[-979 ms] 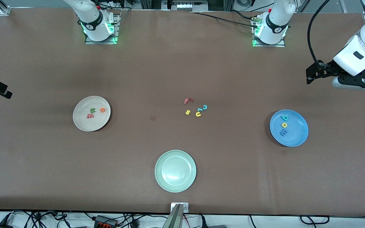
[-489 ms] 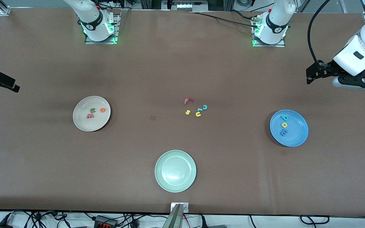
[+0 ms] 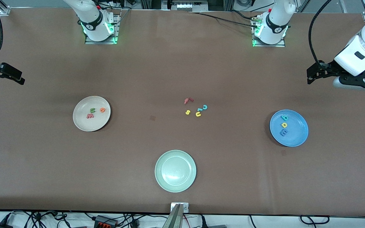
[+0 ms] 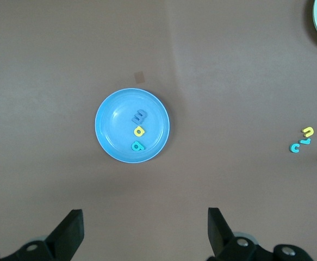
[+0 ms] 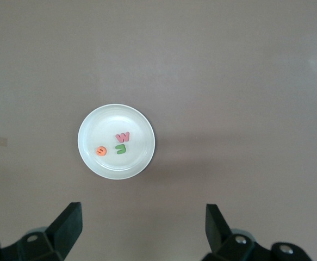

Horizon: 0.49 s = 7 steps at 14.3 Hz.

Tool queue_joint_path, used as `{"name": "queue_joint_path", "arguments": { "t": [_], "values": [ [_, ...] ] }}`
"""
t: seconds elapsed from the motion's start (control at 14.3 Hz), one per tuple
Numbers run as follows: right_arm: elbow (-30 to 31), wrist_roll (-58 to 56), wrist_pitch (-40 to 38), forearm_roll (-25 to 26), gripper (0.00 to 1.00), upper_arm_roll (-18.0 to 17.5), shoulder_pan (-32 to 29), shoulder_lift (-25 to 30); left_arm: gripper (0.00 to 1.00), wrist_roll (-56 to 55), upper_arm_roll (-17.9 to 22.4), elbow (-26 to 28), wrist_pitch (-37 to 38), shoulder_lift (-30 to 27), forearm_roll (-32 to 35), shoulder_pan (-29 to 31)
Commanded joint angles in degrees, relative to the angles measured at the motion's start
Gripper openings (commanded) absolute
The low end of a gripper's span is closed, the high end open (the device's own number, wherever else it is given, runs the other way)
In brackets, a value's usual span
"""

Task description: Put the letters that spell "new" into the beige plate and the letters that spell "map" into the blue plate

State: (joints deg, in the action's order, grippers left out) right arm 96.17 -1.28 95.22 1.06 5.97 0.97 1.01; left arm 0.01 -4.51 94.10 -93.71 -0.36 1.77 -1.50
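Step in hand: you look to be at the close; both words sit sorted in their plates and neither arm carries anything.
Beige plate: it lies toward the right arm's end of the table and holds the green n, the orange e and the salmon-red w, all inside the rim.
Blue plate: it lies toward the left arm's end and holds the teal p, the yellow a and the periwinkle-blue m, lined up near the middle.
Left pincer: spread wide and empty, raised over bare table near the edge at its own end; its wrist view looks down on the blue plate.
Right pincer: spread wide and empty, raised at the table's edge at its own end; its wrist view looks down on the beige plate.
Next move: I judge that nothing more needs picking; you only need to confirm the six letters and park both arms.
Leftovers: the red f, yellow s, yellow u and teal c cluster mid-table, well apart from both plates; leave them.
Pale green plate: empty, nearest the front camera, not needed.
Edges: both pincers hover close to the table's ends, so you have little margin outward.
Open room: broad bare table lies between the plates and the bases, so you can retract without crossing any letters.
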Motion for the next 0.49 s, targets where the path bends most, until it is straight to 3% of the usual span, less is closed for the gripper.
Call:
{"name": "queue_joint_path", "arguments": {
  "t": [0.0,0.42],
  "values": [
    [1.30,-0.04,-0.47,0.34,1.00,-0.17,0.26,1.62,1.00,0.70,-0.06,-1.20,1.25,0.01,-1.15,0.35],
    [1.21,0.49,-0.03,0.78,1.00,-0.25,0.35,1.71,1.00,0.61,-0.15,-1.11,1.25,0.01,-1.15,0.35]
  ]
}}
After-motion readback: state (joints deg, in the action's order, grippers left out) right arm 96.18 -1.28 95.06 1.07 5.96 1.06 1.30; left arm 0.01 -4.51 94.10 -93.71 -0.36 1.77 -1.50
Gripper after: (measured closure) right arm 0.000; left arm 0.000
